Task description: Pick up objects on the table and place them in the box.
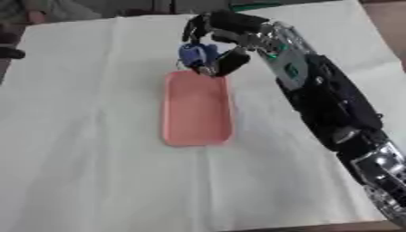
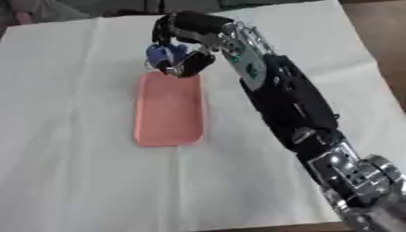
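Fingers of right hand curl round blue object.

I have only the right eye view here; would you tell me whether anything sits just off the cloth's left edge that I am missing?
Observer: Yes. The left eye view shows a dark thing at its left border, beside the white cloth.
Operator: Thank you. Is there anything beyond the far edge, behind the hand?
Observer: A green strip shows there, past the right hand, which is curled round the blue object over the pink box's far end.
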